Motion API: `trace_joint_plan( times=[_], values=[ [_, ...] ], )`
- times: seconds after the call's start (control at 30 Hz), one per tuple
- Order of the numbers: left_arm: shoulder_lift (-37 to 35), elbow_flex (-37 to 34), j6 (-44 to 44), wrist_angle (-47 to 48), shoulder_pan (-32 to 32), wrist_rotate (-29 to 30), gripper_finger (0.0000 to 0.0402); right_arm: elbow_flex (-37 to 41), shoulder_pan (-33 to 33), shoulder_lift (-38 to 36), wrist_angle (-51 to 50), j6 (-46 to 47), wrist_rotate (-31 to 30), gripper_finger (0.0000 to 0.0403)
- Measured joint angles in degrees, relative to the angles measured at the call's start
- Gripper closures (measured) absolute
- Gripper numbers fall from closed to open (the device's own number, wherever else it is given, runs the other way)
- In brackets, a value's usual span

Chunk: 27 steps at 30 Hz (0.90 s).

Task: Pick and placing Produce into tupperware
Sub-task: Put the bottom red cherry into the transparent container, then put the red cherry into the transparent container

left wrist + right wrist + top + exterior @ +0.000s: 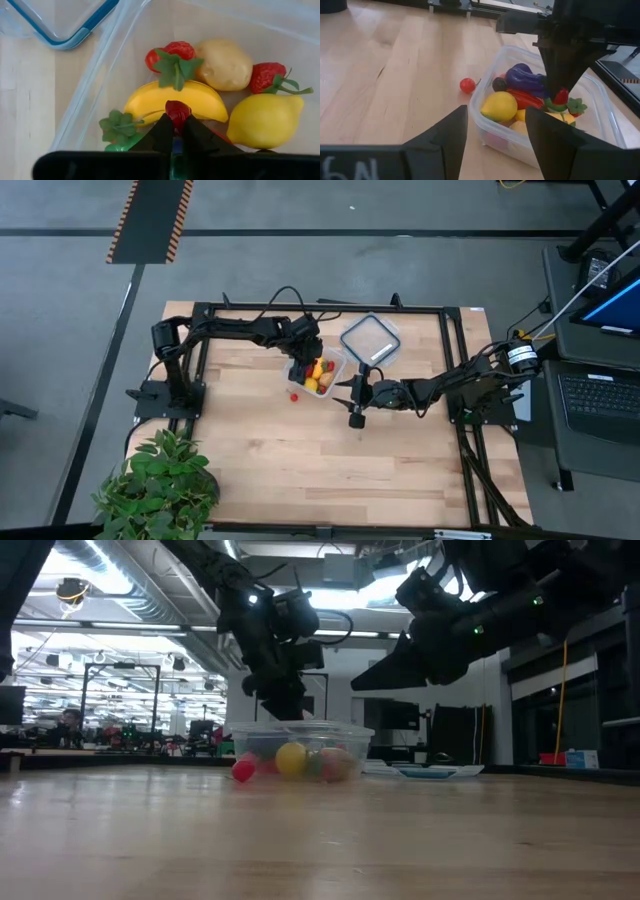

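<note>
**Operator:** While the left tool (175, 131) hangs over the tub (334, 361), I see its fingers clamped on a small red piece (177, 109), a chilli or cherry, I can't tell which. I read this as the placing step: the piece sits just above the banana (175, 100) inside the tub, not yet let go.

**Second:** Where's the tub, and what's in it?

**Operator:** Far centre of the table (400, 460), just left of the lid (370, 338). Inside are a lemon (265, 117), a potato (223, 64), two strawberries (267, 77), the banana and an eggplant (525, 77).

**Second:** And the right arm?

**Operator:** My right tool (495, 130) waits near the tub's near-right corner, fingers spread apart and holding nothing.

**Second:** Anything left outside?

**Operator:** One red ball (467, 85) lies on the table just off the tub's near side, toward its left end.

**Second:** Next move?

**Operator:** I'd spread the left fingers so the piece drops onto the pile, then lift straight up to stay off the rim. After that the ball needs a low, careful pinch; it looks likely to roll.
</note>
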<state>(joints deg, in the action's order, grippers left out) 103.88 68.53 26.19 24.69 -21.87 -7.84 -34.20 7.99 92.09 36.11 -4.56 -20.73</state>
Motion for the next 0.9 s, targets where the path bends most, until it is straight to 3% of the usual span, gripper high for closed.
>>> trace_joint_plan(
  times=[0.33, 0.67, 0.9],
  values=[
    [0.0, 0.0, -4.63, -0.29, 0.18, 8.52, 0.0324, 0.0, 0.0, 0.0, -0.01, 0.0, 0.0, 0.0202],
    [-0.07, 0.0, -3.7, -1.37, 2.23, 8.86, 0.0268, 0.0, 0.0, 0.0, -0.03, 0.0, 0.0, 0.0202],
    [-2.48, 0.83, -2.38, -1.35, 4.34, 8.89, 0.0255, 0.0, 0.0, 0.0, -0.41, 0.0, 0.0, 0.0202]
  ],
)
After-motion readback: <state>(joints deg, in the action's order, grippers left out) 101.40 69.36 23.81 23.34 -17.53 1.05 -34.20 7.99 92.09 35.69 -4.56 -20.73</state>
